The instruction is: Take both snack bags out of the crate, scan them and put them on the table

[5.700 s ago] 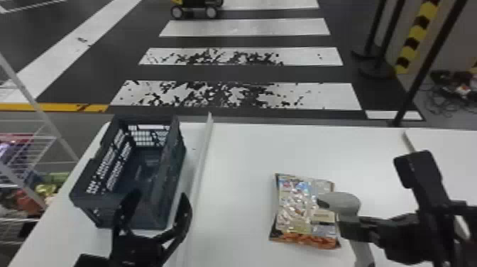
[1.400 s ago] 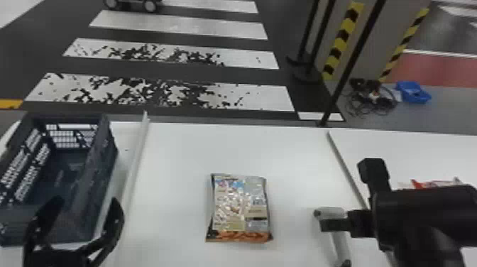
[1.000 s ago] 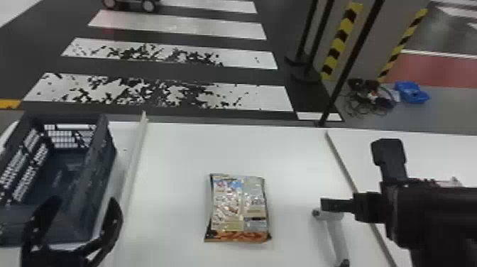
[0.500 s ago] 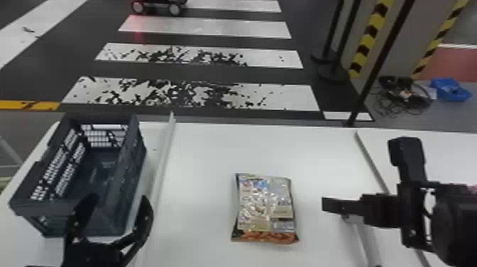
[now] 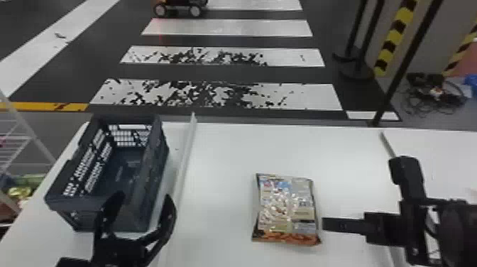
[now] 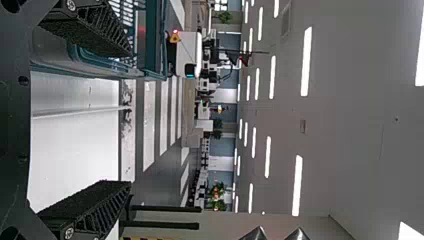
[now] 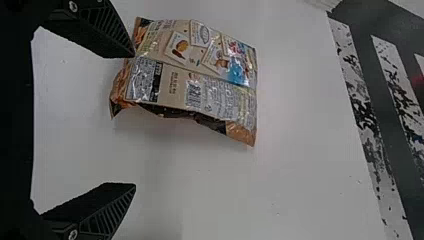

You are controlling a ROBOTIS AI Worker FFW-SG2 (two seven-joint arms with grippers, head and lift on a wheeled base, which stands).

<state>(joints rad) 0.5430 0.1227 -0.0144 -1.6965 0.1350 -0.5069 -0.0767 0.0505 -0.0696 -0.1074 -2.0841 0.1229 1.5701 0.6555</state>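
Dark crate (image 5: pixel 156 170) on table (image 5: pixel 227 152), inner floor in sight. Shiny, rumpled snack bag (image 5: pixel 287 209) flat on table, orange near edge, barcode up. Left gripper (image 5: pixel 142 201) spread by crate; right gripper (image 5: pixel 360 194) spread beside bag.

Counting from my end: snack bag (image 5: pixel 285 209), one. Crate (image 5: pixel 74 206), one. Desk (image 5: pixel 340 152) under them, one. Claws, two: left claw (image 5: pixel 142 202), right claw (image 5: pixel 360 195). Fingers (image 7: pixel 107 207), two per claw, four total. Beyond desk I count wheeled cart (image 5: pixel 177 9), one, two wheels (image 5: pixel 195 10) visible in head view; black poles (image 5: pixel 404 64), three; yellow-black bands (image 5: pixel 395 35), two; wire rack (image 5: pixel 25 124), one.
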